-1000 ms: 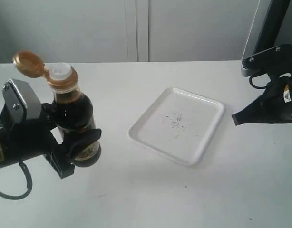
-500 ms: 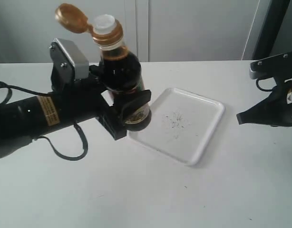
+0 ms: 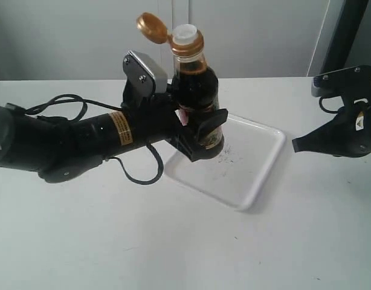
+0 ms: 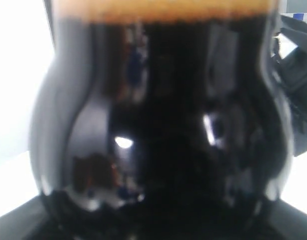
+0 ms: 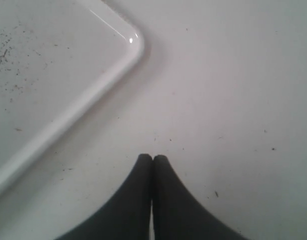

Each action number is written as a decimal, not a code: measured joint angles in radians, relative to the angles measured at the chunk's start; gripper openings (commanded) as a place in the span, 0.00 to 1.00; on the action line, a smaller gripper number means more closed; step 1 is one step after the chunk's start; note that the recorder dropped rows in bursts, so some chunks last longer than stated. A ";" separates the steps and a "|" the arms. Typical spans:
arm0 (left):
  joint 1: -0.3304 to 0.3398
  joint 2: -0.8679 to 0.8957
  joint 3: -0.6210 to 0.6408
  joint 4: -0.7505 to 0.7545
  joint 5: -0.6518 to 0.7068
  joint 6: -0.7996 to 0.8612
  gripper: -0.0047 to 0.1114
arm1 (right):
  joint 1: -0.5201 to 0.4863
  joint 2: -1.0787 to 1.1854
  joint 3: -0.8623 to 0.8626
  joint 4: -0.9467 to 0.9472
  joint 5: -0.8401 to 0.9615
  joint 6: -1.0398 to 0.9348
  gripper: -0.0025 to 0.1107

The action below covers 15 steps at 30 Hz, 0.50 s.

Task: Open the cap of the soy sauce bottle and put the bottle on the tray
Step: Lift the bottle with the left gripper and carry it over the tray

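Note:
The soy sauce bottle (image 3: 194, 90) stands upright in my left gripper (image 3: 200, 136), which is shut on its lower body; its base hangs over the near-left part of the white tray (image 3: 258, 175). The golden cap (image 3: 151, 27) is flipped open to the left, showing the white spout (image 3: 185, 33). The left wrist view is filled by the dark bottle (image 4: 163, 130), so the fingers are hidden there. My right gripper (image 3: 297, 145) is shut and empty, just right of the tray. In the right wrist view its tips (image 5: 153, 159) meet over bare table near the tray's corner (image 5: 133, 45).
The white table (image 3: 173, 241) carries only the tray. A dark upright post (image 3: 345, 33) stands at the back right behind the right arm. The left arm's cable (image 3: 137, 172) loops down beside the tray's left edge.
My left gripper has carried the bottle rightward and further back, from the table's left side to over the tray. The right gripper has stayed shut in nearly the same place.

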 measured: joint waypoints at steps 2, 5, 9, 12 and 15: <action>-0.005 0.023 -0.034 -0.002 0.024 -0.002 0.04 | 0.000 0.000 0.000 0.000 -0.007 0.000 0.02; -0.017 0.060 -0.082 -0.005 0.074 -0.021 0.04 | 0.000 0.000 0.000 0.000 -0.012 0.000 0.02; -0.031 0.107 -0.149 -0.005 0.143 -0.027 0.04 | 0.000 0.000 0.000 0.002 -0.012 0.002 0.02; -0.039 0.141 -0.197 -0.005 0.171 -0.027 0.04 | 0.000 0.000 0.000 0.002 -0.012 0.002 0.02; -0.048 0.171 -0.235 -0.005 0.171 -0.027 0.04 | 0.000 0.000 0.000 0.002 -0.012 0.002 0.02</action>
